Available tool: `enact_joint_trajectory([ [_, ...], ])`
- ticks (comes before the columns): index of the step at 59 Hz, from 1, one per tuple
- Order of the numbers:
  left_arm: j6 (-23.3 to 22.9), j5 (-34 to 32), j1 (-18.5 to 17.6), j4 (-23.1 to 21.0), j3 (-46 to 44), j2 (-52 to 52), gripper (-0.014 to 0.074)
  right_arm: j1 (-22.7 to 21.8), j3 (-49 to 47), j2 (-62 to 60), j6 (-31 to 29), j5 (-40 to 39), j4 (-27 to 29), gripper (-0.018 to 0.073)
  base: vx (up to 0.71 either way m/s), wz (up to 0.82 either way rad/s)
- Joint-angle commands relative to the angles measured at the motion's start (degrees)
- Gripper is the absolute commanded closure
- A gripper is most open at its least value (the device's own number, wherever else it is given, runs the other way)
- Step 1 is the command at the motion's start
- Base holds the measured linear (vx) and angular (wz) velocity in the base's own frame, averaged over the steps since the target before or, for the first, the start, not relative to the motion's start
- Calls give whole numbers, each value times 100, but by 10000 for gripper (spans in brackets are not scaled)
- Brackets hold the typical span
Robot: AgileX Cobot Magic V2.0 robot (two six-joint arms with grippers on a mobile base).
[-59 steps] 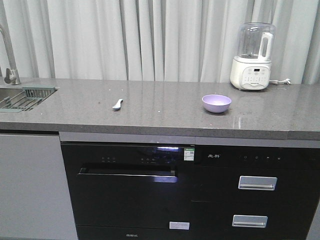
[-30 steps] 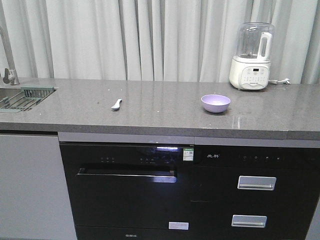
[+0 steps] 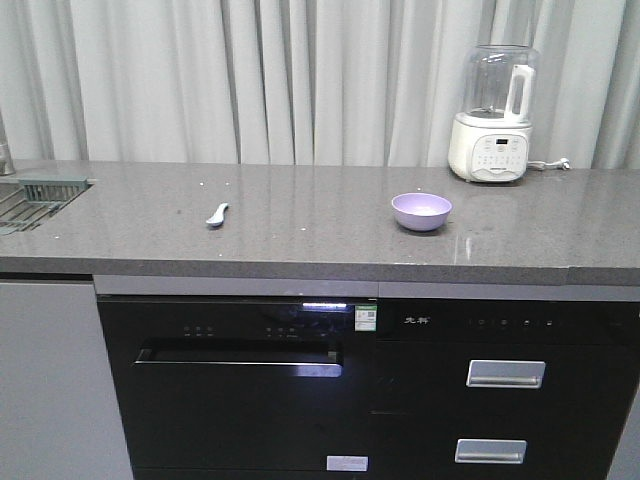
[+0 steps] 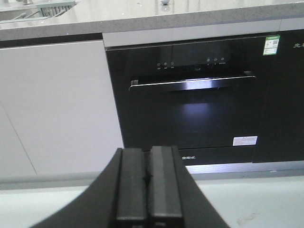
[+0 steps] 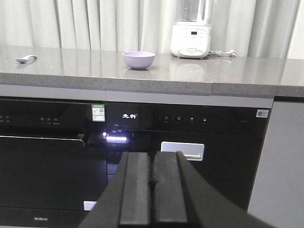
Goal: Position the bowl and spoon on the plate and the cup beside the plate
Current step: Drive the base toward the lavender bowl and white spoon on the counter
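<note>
We are holding the left gripper and right gripper with jaws pressed together. The bowl is sitting toward the worktop's right edge, and the spoon toward its left.

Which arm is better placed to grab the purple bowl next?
Likely the right: the bowl sits almost straight ahead of the right gripper, while the left gripper faces the black appliance, no bowl in view.
</note>
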Motion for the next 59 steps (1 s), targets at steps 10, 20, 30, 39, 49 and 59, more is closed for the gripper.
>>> enact_joint_trajectory([
  [10, -33, -446, 6, -39, 115, -67, 602, 13, 103, -91, -37, -484, -51, 568, 14, -6],
  [20, -33, -446, 6, -39, 115, -67, 602, 13, 103, -91, -37, -484, -51, 568, 16, 8],
  [30, -33, -446, 6, -39, 115, -67, 602, 13, 103, -91, -37, -484, -51, 568, 22, 10],
  [39, -33, -446, 6, -39, 115, -67, 602, 13, 103, -91, -37, -484, -51, 568, 27, -2],
  [49, -33, -446, 6, -39, 115, -67, 602, 13, 103, -91, -37, -484, -51, 568, 32, -9],
  [59, -33, -446, 6, -39, 115, -67, 602, 13, 103, -91, -37, -484, -51, 568, 38, -12],
])
